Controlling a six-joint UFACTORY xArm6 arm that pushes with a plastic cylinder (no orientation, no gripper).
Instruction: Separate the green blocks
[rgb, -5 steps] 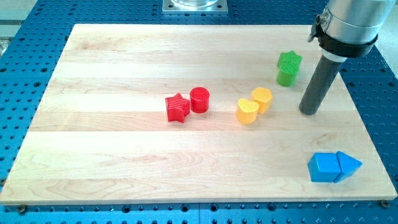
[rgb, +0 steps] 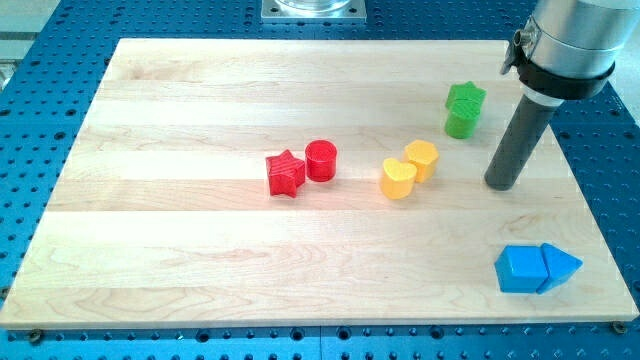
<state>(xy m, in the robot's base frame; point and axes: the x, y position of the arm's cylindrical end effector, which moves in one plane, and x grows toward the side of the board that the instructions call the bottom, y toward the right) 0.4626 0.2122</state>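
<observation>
Two green blocks touch each other at the view's upper right: a green star (rgb: 466, 98) and, just below it, a green cylinder (rgb: 461, 122). My tip (rgb: 501, 184) rests on the board to the right of and below the green pair, apart from them by a small gap.
A red star (rgb: 285, 173) and a red cylinder (rgb: 321, 160) sit together near the middle. Two yellow blocks (rgb: 399, 179) (rgb: 422, 159) lie left of my tip. A blue cube (rgb: 520, 269) and a blue triangle (rgb: 560, 266) sit at the lower right. The wooden board (rgb: 180, 260) ends near them.
My tip has shifted slightly to the right and down. No block has moved.
</observation>
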